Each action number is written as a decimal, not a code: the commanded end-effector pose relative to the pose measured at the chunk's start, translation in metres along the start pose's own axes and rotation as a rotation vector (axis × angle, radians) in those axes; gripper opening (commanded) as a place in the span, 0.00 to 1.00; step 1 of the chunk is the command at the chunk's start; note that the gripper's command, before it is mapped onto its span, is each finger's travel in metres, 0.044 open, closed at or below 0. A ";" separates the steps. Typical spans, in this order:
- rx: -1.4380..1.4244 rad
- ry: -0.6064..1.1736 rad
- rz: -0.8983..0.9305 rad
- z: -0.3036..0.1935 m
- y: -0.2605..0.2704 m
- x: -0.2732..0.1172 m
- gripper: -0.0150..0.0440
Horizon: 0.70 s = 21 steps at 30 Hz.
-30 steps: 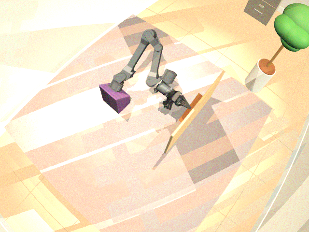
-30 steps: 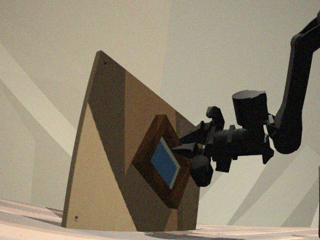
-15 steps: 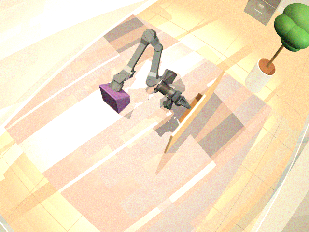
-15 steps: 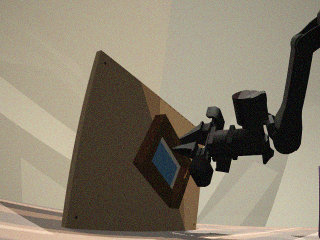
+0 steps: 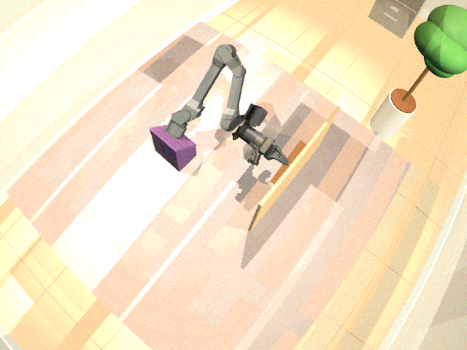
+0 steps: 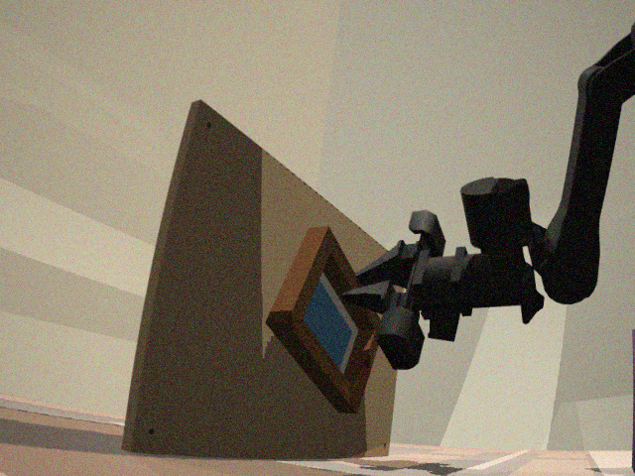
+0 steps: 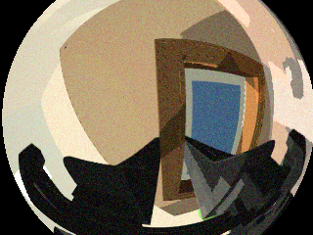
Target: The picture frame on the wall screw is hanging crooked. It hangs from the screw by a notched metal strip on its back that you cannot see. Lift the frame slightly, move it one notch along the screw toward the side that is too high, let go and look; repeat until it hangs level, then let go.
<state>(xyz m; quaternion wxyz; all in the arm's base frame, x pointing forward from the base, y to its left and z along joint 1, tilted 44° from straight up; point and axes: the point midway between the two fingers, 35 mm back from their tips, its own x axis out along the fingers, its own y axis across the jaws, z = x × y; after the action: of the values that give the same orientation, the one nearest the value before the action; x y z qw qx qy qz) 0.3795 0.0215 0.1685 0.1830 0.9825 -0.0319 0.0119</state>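
The brown picture frame (image 5: 279, 177) (image 6: 317, 363) (image 7: 171, 88), with a blue picture and pale mat, is against the upright wooden board (image 5: 272, 196) (image 6: 220, 256) (image 7: 112, 88). It is tilted relative to the board: in the exterior view its lower edge slopes down to the right more steeply than the board's edges. My gripper (image 5: 287, 163) (image 6: 350, 287) (image 7: 170, 141) is shut on one rail of the frame, with a fingertip on either side of it in the wrist view. The screw and the strip behind the frame are hidden.
The arm stands on a purple block (image 5: 175, 149). A potted plant (image 5: 390, 114) and a grey cabinet (image 5: 394, 14) stand beyond the board's far end. Dark shadows fall on the board and on the patterned rug (image 5: 211, 278).
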 end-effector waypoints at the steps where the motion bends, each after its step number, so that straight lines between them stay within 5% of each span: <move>1: 0.004 0.000 0.008 0.000 0.004 0.000 0.25; 21: 0.004 0.000 0.008 0.000 0.006 0.000 0.25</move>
<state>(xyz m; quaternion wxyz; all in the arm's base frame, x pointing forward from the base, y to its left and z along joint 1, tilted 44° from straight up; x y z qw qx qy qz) 0.3792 0.0174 0.1697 0.1833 0.9825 -0.0327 0.0116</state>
